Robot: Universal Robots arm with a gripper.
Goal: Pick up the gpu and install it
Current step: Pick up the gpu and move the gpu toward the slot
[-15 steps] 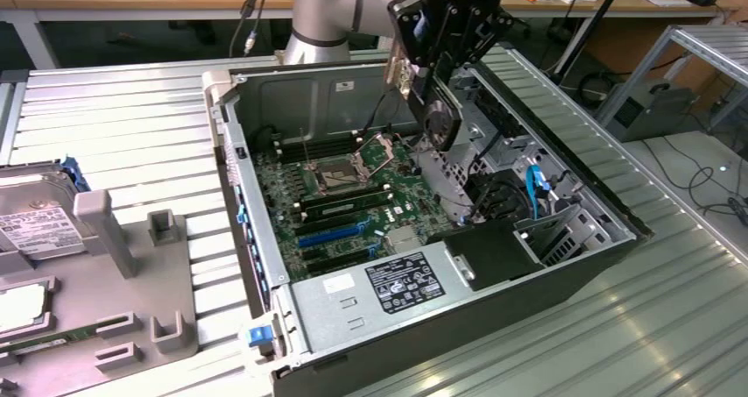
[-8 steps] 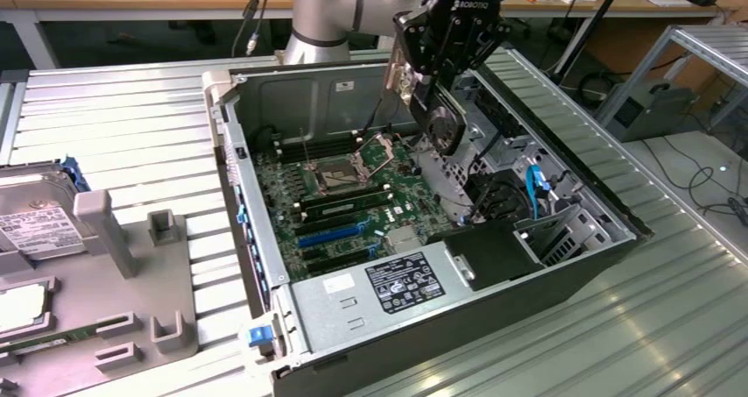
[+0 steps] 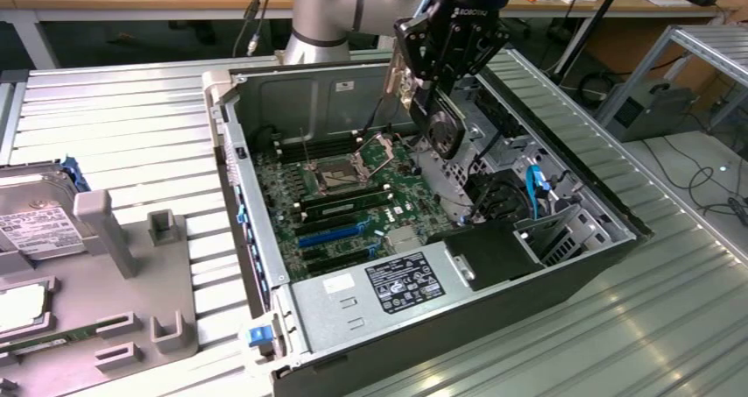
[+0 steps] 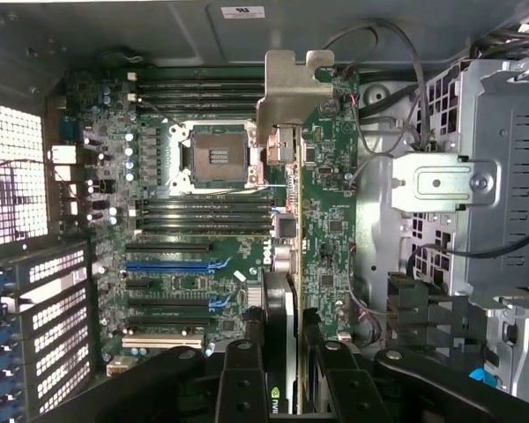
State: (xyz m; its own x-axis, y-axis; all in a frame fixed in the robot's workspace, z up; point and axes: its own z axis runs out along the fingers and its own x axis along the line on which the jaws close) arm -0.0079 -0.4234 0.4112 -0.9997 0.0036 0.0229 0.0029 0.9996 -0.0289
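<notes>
Drive cage (image 4: pixel 485 132) beside gpu (image 4: pixel 289 339); expansion slots (image 4: pixel 167 264) seemingly clear.

Green motherboard (image 4: pixel 238 278), blue slots (image 4: pixel 167 265), black tool (image 4: pixel 288 379), black gpu (image 3: pixel 442 130) with silver bracket (image 4: pixel 291 88)

Dull silver metal bracket (image 4: pixel 293 88) on the gpu (image 4: pixel 289 264), matt grey sheet-metal case (image 3: pixel 304 90), ribbed bare-metal table (image 3: pixel 129 125)

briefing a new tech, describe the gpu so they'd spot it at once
Start at the open computer case in the middle, motherboard facing up. Over it hangs the robot arm, and the gpu is the thin card clamped in its jaws. Unlike the boxy hard drive on the exterior view's left, it is flat, dark, with a silver bracket.
</notes>
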